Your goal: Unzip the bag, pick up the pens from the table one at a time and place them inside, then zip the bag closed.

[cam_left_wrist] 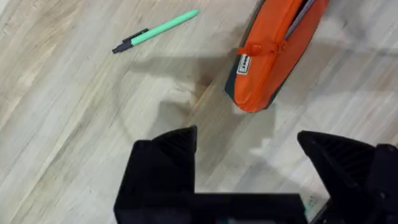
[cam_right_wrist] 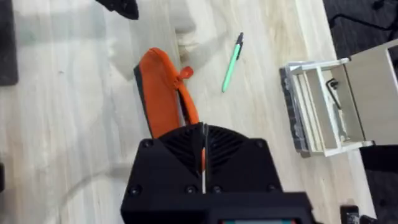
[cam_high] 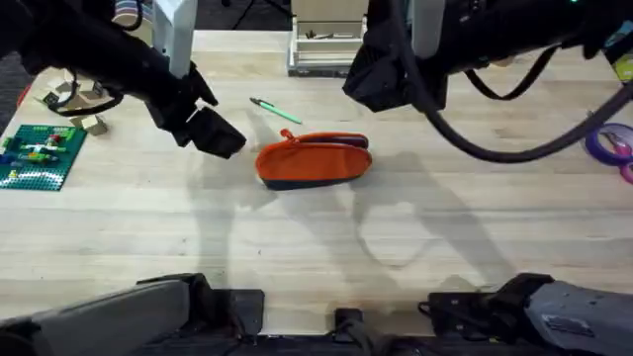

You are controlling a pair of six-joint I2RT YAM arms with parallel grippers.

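Wooden planks make the worktop (cam_high: 415, 247), pale and wide. Near its middle lies the bag (cam_high: 315, 161), orange with a dark base strip, long side across the overhead view. Its pull tab (cam_high: 286, 135) is at the 10 o'clock end, and the zipper looks at least partly open, with a dark gap along the top.

At about 9 o'clock from the bag hangs the left tool (cam_high: 203, 124), above the worktop and apart from the bag; its two black fingers (cam_left_wrist: 163, 163) are spread wide and hold nothing. At about 1 o'clock from the bag is the right tool (cam_high: 381, 79), also raised; its wrist view shows the two fingers pressed together with nothing between them, right over the far end of the bag.

The pen (cam_high: 275, 110), slim and light green with a dark tip, lies flat at 11 o'clock from the bag, near the tab but not touching.

I think the risk is with the pen: it is thin and flat, so it may roll or slip away if the fingers come down off-centre. Also the bag mouth may be too narrow, and the bag may slide if nothing holds it.
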